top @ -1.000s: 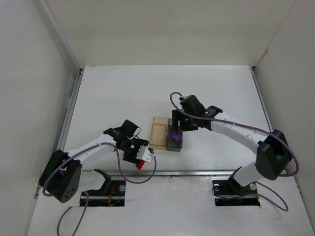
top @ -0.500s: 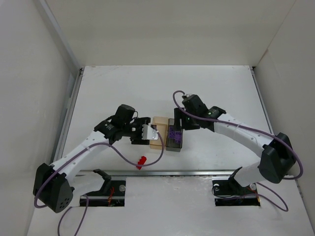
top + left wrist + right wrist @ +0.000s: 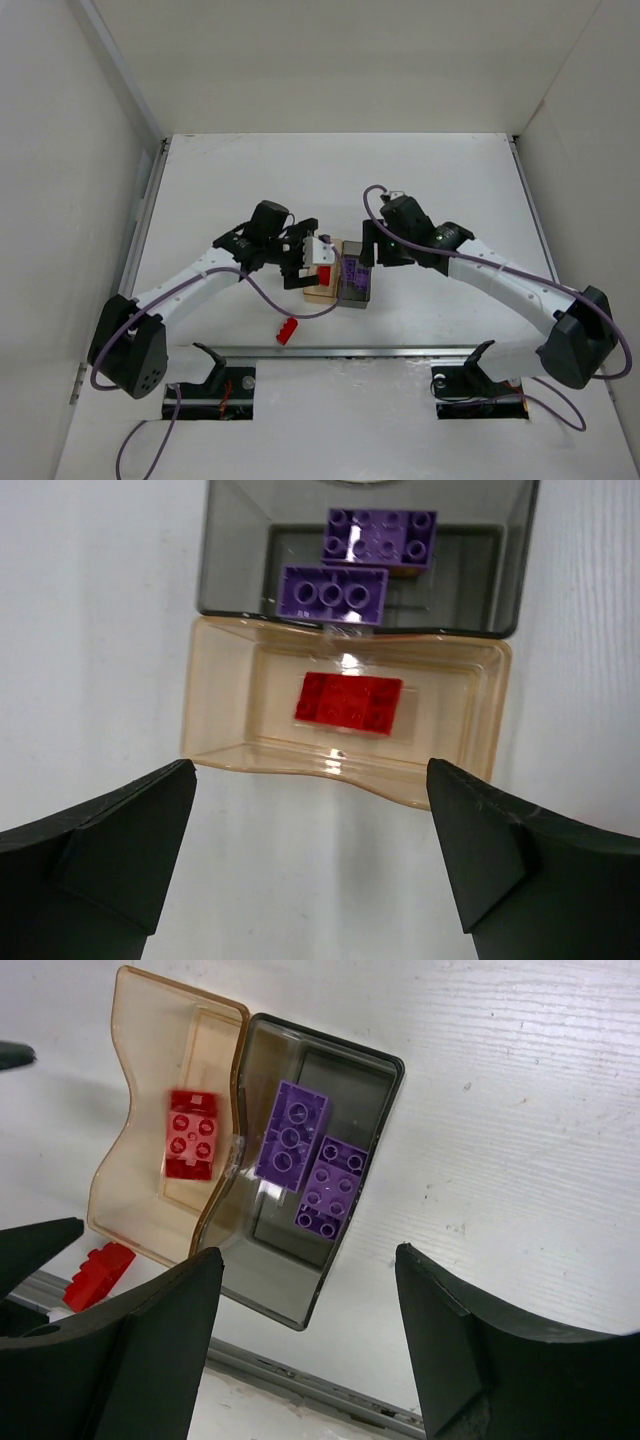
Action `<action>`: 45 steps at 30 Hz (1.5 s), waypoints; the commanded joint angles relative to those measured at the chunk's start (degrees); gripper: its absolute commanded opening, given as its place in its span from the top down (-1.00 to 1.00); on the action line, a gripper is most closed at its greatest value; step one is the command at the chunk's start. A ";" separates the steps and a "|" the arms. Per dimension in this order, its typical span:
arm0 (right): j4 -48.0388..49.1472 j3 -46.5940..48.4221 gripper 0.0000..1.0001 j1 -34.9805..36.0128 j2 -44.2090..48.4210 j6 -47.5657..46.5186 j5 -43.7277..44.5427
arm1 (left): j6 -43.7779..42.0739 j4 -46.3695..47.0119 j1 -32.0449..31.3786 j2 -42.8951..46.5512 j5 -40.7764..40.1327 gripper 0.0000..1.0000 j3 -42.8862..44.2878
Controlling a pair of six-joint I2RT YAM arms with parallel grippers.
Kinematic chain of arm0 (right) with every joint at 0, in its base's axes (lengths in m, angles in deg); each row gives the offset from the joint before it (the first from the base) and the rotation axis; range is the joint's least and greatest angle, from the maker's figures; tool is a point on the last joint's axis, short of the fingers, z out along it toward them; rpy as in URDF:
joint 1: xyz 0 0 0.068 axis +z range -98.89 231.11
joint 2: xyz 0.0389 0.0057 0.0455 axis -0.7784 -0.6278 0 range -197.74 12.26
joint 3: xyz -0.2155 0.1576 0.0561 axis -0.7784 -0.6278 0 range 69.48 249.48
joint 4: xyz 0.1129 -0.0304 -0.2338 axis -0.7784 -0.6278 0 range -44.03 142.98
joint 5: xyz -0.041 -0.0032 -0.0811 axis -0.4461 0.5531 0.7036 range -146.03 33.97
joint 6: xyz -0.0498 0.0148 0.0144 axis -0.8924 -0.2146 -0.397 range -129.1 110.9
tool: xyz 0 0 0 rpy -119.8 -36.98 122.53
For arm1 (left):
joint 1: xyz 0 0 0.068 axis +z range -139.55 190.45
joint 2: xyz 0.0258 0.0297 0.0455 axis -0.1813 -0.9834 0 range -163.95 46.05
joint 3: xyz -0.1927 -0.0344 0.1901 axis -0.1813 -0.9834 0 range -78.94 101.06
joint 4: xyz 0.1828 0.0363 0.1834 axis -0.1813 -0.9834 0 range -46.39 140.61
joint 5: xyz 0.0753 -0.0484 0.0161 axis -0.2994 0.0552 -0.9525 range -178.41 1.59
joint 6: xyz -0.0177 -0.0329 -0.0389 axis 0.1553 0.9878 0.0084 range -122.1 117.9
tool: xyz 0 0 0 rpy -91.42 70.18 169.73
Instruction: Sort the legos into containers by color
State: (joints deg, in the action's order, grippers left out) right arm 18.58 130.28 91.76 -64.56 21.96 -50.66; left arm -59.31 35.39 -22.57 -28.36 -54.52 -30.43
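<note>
The two joined containers sit at mid-table. A red lego [image 3: 348, 702] lies inside the amber container [image 3: 470, 730]. Two purple legos [image 3: 378, 535] [image 3: 333, 592] lie in the dark grey container [image 3: 220, 550]. My left gripper [image 3: 310, 820] hangs open just above the amber container's near wall, nothing between its fingers. My right gripper [image 3: 308, 1260] is open and empty over the grey container [image 3: 290, 1290]. A second red lego [image 3: 288, 330] lies loose on the table near the front rail. From above, the left gripper [image 3: 308, 258] and right gripper [image 3: 370, 250] flank the containers.
A metal rail [image 3: 400, 351] runs along the table's front edge just below the loose red lego. White walls enclose the table on the left, right and back.
My left gripper carried a red lego from near the front rail to the amber container and opened; the lego now lies inside. The right gripper drew slightly right.
</note>
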 commanded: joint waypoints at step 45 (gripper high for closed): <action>-2.26 -3.50 -0.60 0.58 10.63 14.28 10.37 | 20.40 -14.13 -16.56 2.08 -17.28 0.00 -11.95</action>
State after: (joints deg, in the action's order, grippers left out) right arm 16.73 123.98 92.02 -54.17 36.67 -40.85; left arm -37.60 21.40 -38.72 -27.14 -71.59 -41.23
